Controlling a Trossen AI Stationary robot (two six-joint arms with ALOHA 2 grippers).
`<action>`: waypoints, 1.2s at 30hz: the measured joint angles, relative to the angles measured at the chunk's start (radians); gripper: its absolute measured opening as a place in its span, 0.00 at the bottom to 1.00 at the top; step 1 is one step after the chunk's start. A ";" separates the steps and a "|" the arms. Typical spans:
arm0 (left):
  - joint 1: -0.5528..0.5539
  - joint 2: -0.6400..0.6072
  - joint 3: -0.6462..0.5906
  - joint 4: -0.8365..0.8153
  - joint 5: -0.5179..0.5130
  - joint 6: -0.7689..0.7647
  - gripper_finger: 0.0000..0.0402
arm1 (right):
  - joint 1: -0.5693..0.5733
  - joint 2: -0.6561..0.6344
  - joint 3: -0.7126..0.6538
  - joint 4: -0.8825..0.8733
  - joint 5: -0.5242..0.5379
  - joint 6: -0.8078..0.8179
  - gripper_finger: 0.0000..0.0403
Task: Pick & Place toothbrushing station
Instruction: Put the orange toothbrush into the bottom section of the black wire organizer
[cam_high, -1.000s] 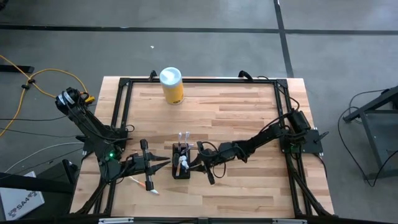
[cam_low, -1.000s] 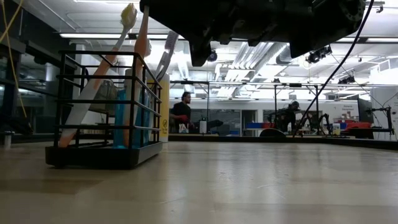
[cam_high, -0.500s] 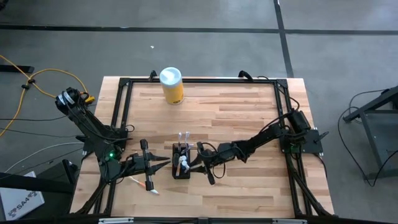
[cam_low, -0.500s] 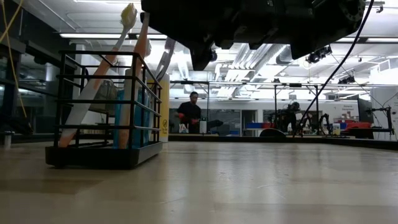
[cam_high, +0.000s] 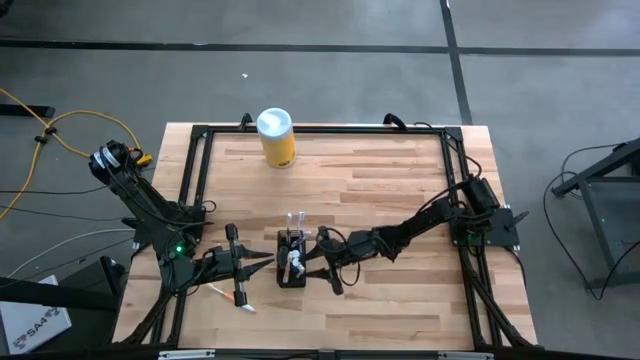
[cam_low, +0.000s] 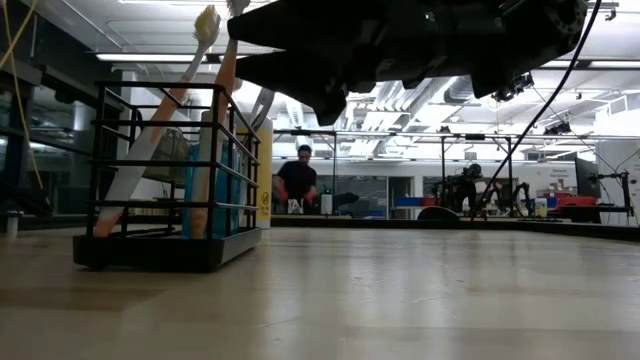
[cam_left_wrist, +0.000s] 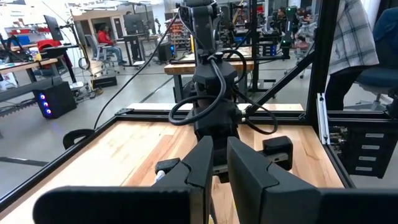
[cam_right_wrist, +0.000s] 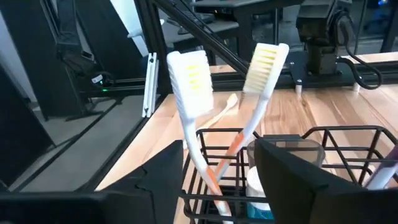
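The toothbrushing station (cam_high: 292, 258) is a black wire rack on the wooden table, near its front edge. It holds upright toothbrushes (cam_right_wrist: 189, 74) and a tube (cam_right_wrist: 256, 186), and it stands at the left of the low view as the rack (cam_low: 170, 180). My right gripper (cam_high: 312, 258) is open, level at the rack's right end, and the brush handles stand between its fingers (cam_right_wrist: 298, 174). My left gripper (cam_high: 266, 262) is shut, just left of the rack, pointing at it. A loose toothbrush (cam_high: 238, 295) lies flat beside the left arm.
A yellow canister with a white lid (cam_high: 276, 137) stands near the table's far edge. A black frame (cam_high: 196, 160) runs around the tabletop. The right half of the table is bare wood (cam_high: 400, 180). A person (cam_low: 297, 180) stands in the room behind.
My right gripper has opened at the rack's right end without shifting from its place. In the low view its dark fingers have spread apart above the rack. The rack and its brushes stand as before.
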 joint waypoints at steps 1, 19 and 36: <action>0.000 0.000 0.000 0.000 0.000 0.000 0.10 | 0.000 0.000 0.000 -0.004 0.000 0.000 0.48; 0.000 0.000 0.000 -0.003 0.035 -0.003 0.10 | 0.071 -0.229 -0.001 -0.589 0.148 -0.007 0.51; -0.087 0.006 0.000 -0.453 0.186 -0.665 0.10 | 0.125 -0.332 0.000 -0.866 0.145 0.056 0.51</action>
